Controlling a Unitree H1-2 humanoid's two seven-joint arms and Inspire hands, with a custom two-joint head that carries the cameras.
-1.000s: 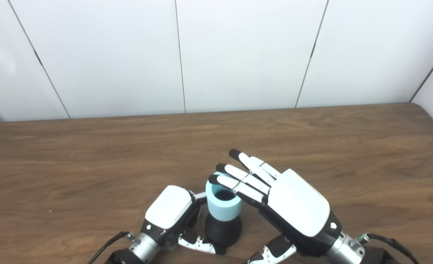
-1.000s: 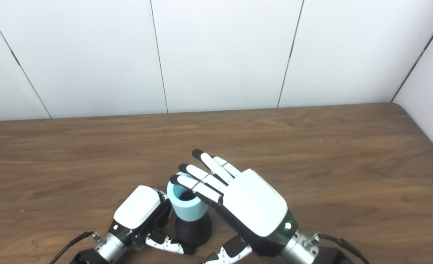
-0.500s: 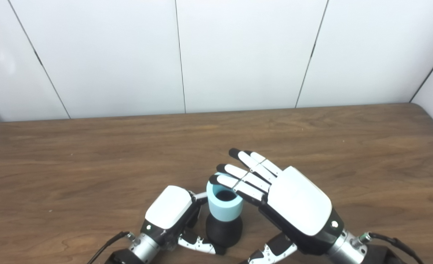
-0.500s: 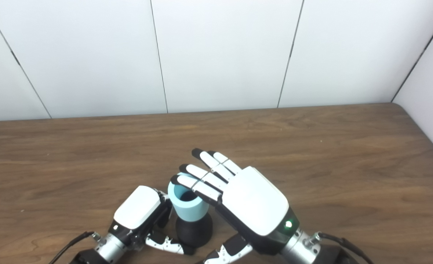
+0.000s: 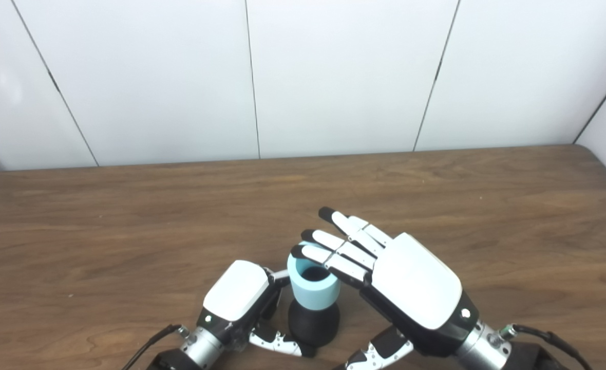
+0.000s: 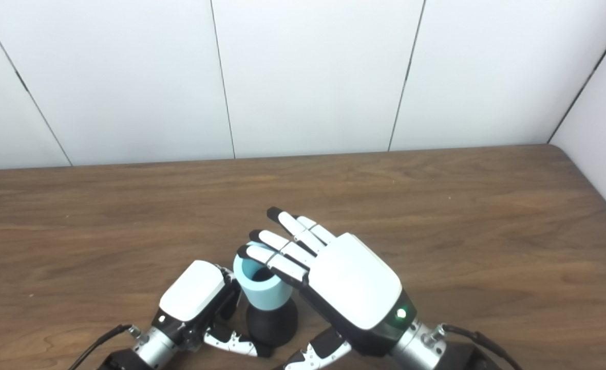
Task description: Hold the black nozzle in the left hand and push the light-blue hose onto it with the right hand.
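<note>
On the near part of the wooden table (image 5: 128, 221), just left of its middle, the black nozzle (image 5: 313, 324) stands upright with the light-blue hose (image 5: 313, 290) seated on its top, the hose's open dark mouth facing up. The left hand (image 5: 239, 298) sits just to the left of this stack, its white back turned up and its fingers curled around the nozzle's left and far side, while its thumb (image 5: 277, 343) reaches along the near side of the black base and touches it; the hand is closed on the nozzle. The right hand (image 5: 385, 272) comes in from the near right, raised and tilted, palm down, with its white back toward the cameras. Its fingers (image 5: 334, 257) are straight and only slightly fanned, lying flat over the right part of the hose's rim, the black tips reaching past the rim toward the far left; whether they press on the rim or just hover over it cannot be told. Its thumb (image 5: 380, 352) hangs below the palm near the bottom edge, apart from the nozzle, so this hand grasps nothing. Behind the table's far edge rises a white panelled wall (image 5: 334, 77) with thin dark seams.
</note>
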